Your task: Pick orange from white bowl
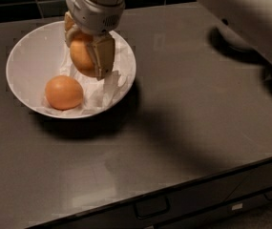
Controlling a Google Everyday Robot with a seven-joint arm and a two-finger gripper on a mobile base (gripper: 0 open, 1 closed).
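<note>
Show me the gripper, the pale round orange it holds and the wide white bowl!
Gripper (87,60): camera view, between fingertips, above bowl.
Pale orange (81,54): camera view, bare skin.
White bowl (26,58): camera view, left wall.
</note>
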